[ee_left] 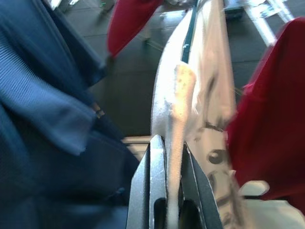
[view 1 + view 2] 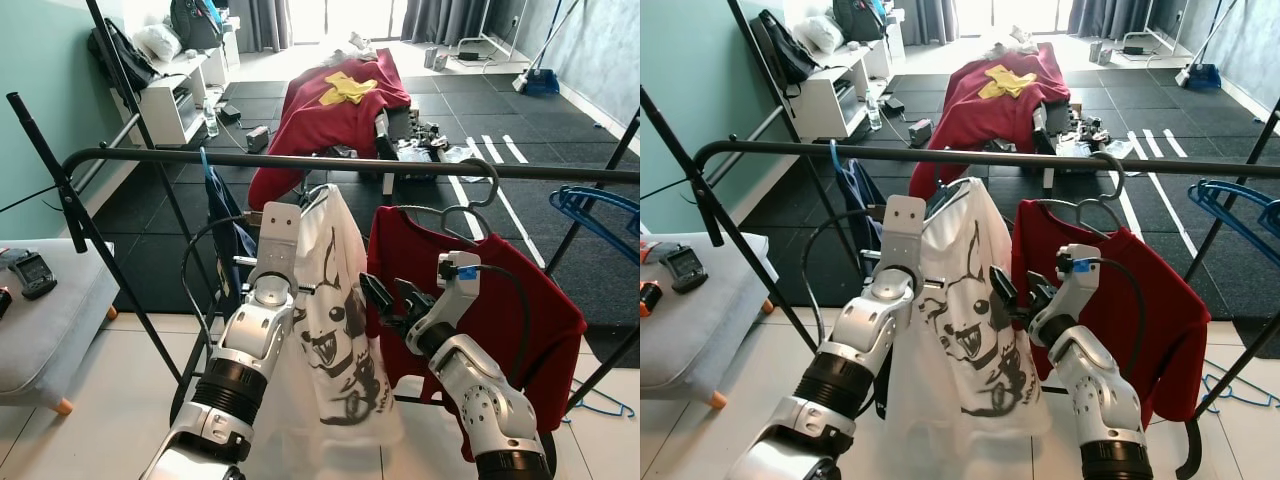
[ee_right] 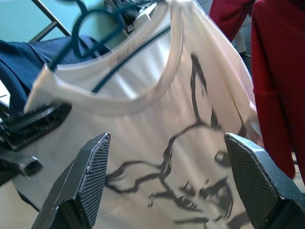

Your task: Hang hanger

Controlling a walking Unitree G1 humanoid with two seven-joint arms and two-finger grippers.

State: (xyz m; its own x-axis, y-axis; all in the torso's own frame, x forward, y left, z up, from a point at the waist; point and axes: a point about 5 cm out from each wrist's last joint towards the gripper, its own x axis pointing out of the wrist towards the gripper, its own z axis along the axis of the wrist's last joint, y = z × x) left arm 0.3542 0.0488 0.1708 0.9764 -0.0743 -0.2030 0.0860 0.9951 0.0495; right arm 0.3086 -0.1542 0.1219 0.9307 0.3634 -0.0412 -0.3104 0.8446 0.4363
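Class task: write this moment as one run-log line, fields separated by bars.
left gripper: shut on white T-shirt | right gripper: open, facing shirt print | hanger: inside shirt, near rail | red shirt: hung

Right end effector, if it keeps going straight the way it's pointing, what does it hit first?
Most likely the white printed T-shirt: the open right end effector faces its front, nothing between them, though the depth is unclear.

A red blanket (image 2: 330, 120) with a yellow cloth (image 2: 348, 88) on it lies at twelve o'clock. A white shelf unit (image 2: 172, 100) stands at ten o'clock, a grey cushioned seat (image 2: 45, 330) at nine.
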